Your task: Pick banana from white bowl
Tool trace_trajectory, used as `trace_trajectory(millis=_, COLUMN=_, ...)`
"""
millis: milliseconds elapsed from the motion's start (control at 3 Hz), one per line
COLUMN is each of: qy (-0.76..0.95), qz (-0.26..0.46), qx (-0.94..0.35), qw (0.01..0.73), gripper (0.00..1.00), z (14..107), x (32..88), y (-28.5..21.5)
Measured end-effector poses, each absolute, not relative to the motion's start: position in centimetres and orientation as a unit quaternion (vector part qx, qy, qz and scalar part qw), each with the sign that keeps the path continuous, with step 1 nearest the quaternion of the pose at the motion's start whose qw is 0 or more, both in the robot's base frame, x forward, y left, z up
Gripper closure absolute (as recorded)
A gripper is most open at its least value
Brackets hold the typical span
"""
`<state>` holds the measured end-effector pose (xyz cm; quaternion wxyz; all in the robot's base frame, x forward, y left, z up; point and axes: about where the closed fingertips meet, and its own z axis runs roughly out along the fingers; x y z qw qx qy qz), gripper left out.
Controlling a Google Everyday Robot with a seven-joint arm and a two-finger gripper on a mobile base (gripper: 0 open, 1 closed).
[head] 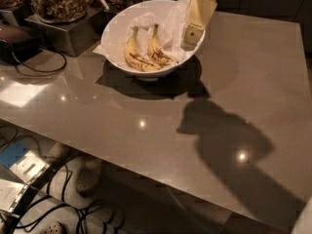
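The white bowl (116,29) stands on the grey table at the back, lined with crumpled white paper (176,16). Two bananas lie side by side in it. The banana (160,51) with brown-black mottling toward its tip is the right one, stem pointing away from me. The other banana (133,55), with thin black streaks, lies to its left. My cream-coloured gripper (191,35) hangs tip-down over the bowl's right rim, just right of the mottled banana and above the paper. It holds nothing that I can see.
Glass jars of snacks (56,1) stand on a metal stand (68,35) behind and left of the bowl. A dark device (17,40) with a black cable (41,69) lies at the left. The arm's shadow (229,140) falls across the table. Cables and shoes (87,177) lie on the floor below the front edge.
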<state>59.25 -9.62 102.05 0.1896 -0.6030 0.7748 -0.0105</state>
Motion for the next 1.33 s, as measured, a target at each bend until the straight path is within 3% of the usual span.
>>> trace_trajectory(millis=667, qy=0.771, qz=0.047, qx=-0.606, qw=0.191, gripper=0.0, z=101.5, x=60.8, y=-6.5)
trace_trajectory(millis=1000, qy=0.777, qz=0.058, qx=-0.596, qw=0.195, gripper=0.06, z=101.3, x=63.0, y=-4.5)
trace_trajectory(millis=1333, qy=0.797, qz=0.065, qx=-0.57, qw=0.189, gripper=0.19, z=100.1, x=65.6, y=-3.5)
